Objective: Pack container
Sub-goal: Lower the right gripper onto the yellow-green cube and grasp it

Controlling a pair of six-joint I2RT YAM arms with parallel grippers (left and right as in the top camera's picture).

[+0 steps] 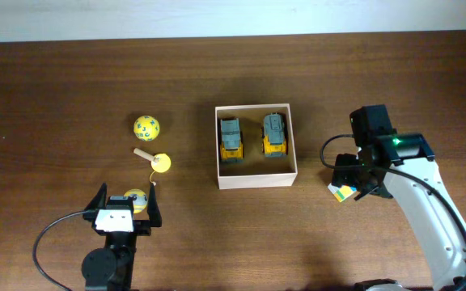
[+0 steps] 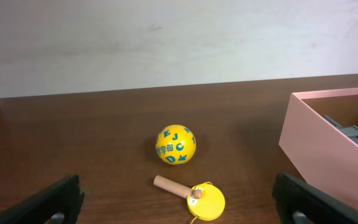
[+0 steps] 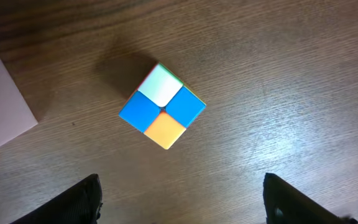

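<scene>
Lower left, the left gripper (image 1: 128,196) has its jaws wide, with a lettered yellow ball (image 1: 146,126) above it. The container (image 1: 257,183) sits mid-frame holding two toy trucks (image 1: 231,140). At right, the right gripper (image 3: 180,186) gapes wide over a colour cube (image 3: 161,107), not touching it.

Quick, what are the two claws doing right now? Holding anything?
Left gripper: open, holding nothing.
Right gripper: open, empty, above the colourful cube.
</scene>
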